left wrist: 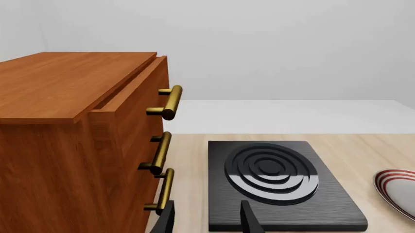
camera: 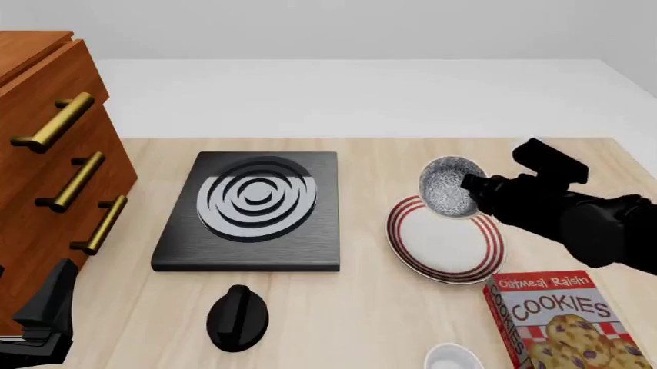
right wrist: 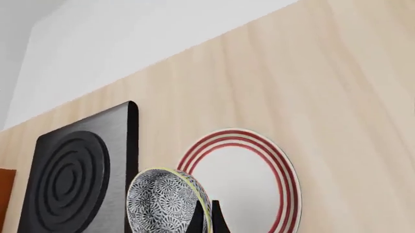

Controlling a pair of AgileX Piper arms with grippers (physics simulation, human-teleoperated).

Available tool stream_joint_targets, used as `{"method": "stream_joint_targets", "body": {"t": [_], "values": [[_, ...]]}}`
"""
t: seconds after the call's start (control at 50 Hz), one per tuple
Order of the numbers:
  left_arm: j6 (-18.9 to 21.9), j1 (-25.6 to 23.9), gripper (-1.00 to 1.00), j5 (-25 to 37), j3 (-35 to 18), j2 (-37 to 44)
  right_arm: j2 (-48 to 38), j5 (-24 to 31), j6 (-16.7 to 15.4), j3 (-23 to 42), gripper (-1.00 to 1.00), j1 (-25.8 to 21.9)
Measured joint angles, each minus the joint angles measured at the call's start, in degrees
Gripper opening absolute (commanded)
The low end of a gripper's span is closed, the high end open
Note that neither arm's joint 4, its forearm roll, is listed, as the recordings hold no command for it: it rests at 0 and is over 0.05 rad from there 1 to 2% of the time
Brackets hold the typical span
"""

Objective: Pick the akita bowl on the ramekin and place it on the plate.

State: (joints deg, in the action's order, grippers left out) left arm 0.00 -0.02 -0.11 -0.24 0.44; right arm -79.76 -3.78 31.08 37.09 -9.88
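Observation:
The akita bowl (camera: 448, 188), speckled grey, hangs tilted in the air above the far rim of the plate (camera: 447, 244). My right gripper (camera: 470, 186) is shut on the bowl's rim. In the right wrist view the thin fingers (right wrist: 196, 219) pinch the edge of the bowl (right wrist: 162, 201), and the red-ringed plate (right wrist: 250, 174) lies just behind it. The white ramekin (camera: 454, 358) stands alone at the near table edge. My left gripper (camera: 43, 319) rests at the near left by the cabinet, open and holding nothing (left wrist: 209, 221).
A black stove (camera: 251, 209) with white rings lies left of the plate, with a black knob (camera: 237, 315) in front of it. A wooden drawer cabinet (camera: 46, 146) with brass handles fills the left. A cookies box (camera: 559, 323) stands near right, beside the ramekin.

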Motion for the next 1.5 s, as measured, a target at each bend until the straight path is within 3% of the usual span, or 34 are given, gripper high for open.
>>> {"method": "stream_joint_targets", "body": {"t": [0.54, 1.5], "values": [[0.0, 0.0, 1.00, 0.0, 0.0, 0.0, -12.6, -11.1, 5.6, -2.3, -1.00, 2.1], [0.0, 0.0, 1.00, 0.0, 0.0, 0.0, -21.2, -16.5, 6.2, -2.5, -1.00, 4.4]]}}
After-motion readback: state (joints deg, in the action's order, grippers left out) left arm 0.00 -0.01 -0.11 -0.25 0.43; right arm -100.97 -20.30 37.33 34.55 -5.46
